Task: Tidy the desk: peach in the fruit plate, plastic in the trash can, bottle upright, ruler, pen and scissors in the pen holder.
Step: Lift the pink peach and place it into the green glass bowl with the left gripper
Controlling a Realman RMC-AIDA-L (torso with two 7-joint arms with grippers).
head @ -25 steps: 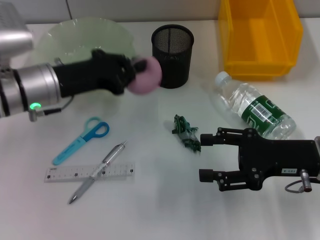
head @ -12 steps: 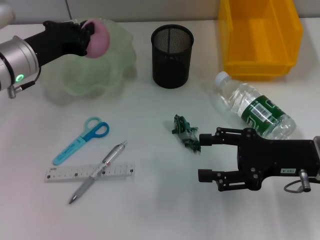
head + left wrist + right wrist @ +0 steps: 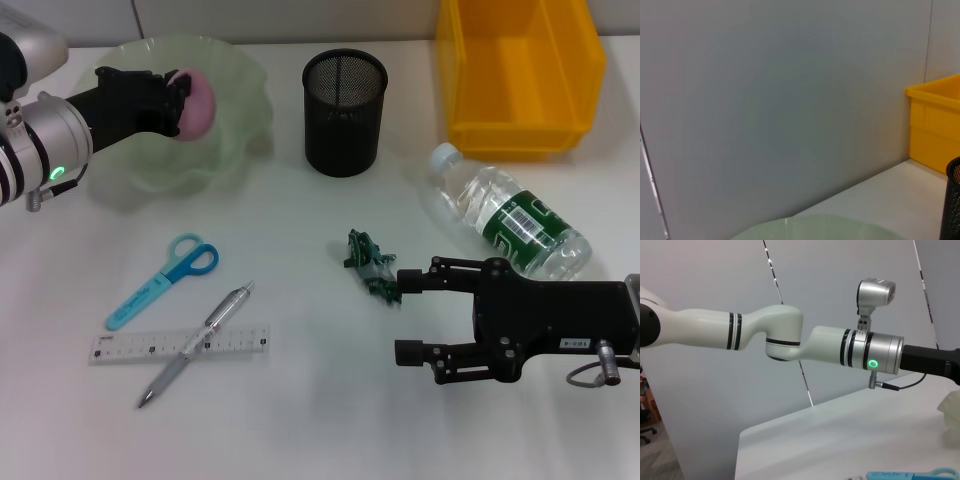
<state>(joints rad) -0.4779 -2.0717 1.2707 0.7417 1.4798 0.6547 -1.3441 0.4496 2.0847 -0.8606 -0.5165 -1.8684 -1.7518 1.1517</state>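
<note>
Left gripper (image 3: 178, 98) has its fingers clamped on the round pink peach (image 3: 195, 103), hanging right over the pale green wavy-edged glass fruit plate (image 3: 235, 125). I'd go low toward the plate's middle before letting go, since a drop could send it rolling over the rim. Right gripper (image 3: 402, 316) hovers above the white table (image 3: 300, 400), well away from the plate, fingers spread, beside the crumpled green plastic scrap (image 3: 368, 264).
</note>
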